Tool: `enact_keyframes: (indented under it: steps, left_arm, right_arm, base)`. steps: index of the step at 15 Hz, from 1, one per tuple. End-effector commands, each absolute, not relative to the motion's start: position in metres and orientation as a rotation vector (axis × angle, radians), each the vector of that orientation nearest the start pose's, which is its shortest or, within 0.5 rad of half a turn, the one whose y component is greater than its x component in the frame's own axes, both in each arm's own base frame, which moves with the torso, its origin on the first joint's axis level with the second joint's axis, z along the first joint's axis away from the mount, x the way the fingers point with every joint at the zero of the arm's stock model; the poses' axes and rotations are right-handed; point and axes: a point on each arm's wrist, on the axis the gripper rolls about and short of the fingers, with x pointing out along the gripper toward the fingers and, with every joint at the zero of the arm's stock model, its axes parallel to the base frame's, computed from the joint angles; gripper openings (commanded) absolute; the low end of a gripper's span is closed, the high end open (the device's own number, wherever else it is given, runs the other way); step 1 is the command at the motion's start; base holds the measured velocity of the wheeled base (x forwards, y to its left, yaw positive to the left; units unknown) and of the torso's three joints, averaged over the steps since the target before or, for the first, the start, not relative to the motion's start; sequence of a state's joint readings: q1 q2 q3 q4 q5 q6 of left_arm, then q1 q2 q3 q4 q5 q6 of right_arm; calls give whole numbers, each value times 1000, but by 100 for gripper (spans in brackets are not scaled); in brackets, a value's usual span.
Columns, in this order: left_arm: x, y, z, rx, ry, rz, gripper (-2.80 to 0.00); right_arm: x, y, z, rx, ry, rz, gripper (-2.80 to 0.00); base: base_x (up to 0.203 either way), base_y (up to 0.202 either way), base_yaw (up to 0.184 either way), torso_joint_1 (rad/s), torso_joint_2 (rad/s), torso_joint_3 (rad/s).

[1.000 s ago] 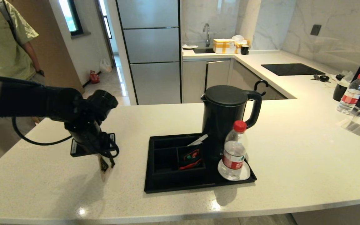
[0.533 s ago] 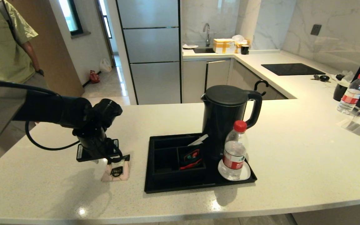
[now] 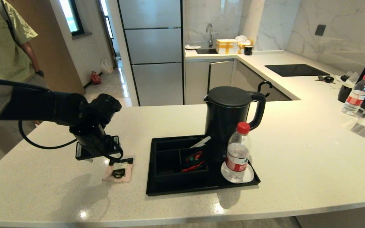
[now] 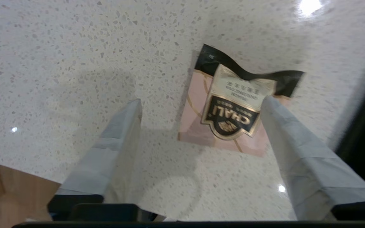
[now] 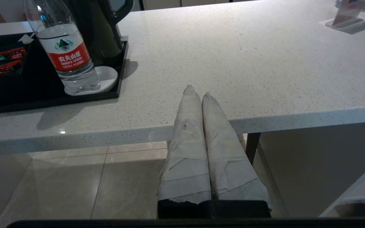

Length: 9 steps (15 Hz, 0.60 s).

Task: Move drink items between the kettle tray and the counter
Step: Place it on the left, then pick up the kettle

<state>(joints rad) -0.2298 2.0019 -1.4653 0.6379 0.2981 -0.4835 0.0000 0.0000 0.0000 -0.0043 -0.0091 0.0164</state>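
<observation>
The counter [image 3: 296, 152] is big, off-white and speckled, and it holds all the things. The kettle tray [image 3: 201, 186] is flat and black and sits near the front edge of the counter, about in the middle. The tall black kettle [image 3: 228, 122] stands at the back of the tray, with its handle turned to the right. A water bottle [image 3: 238, 155] with a red cap stands on the white coaster [image 3: 247, 177] at the tray's front right corner, just in front of the kettle. The small boxes at the left end of the tray hold a red and black packet [image 3: 193, 160].

The left gripper [image 4: 201, 104] hangs over the counter, just left of the tray. Its two fingers [image 4: 119, 139] are spread wide and hold nothing. The pink sachet [image 3: 118, 170] with the black band lies flat on the counter below it, close to the tray's left side but not touching it. In the left wrist view the sachet [image 4: 230, 107] lies beside one finger, and none of it is pinched.

The right gripper [image 5: 196, 91] waits low, by the front edge of the counter, to the right of the tray. Its two fingers are pressed together with nothing between them.
</observation>
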Motion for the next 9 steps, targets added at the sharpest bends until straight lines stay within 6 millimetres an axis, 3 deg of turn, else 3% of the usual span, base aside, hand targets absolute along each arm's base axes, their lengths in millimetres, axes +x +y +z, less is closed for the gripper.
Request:
enact_keyframes:
  steps: [1,3,4,9]
  left_arm:
    - [341,-72,165,-140,1055,329,0]
    - [323,-69,197,-183,977,303,0]
    - [307,-65,218,-213,926,279,-280]
    - [247,-53,260,-309,866,272,-280]
  right_arm:
    - [-23,0,76,17,-5,-9,-280]
    - [-23,0,76,17,-5,-9,-280]
    - [-23,0,76,17,-5,-9,-280]
    - [-23,0,76,17,-4,-9,-280]
  base:
    - [0,0,0,0,0,0]
    - [0,0,0,0,0,0]
    - [0,0,0,0,0,0]
    - [0,0,0,0,0,0]
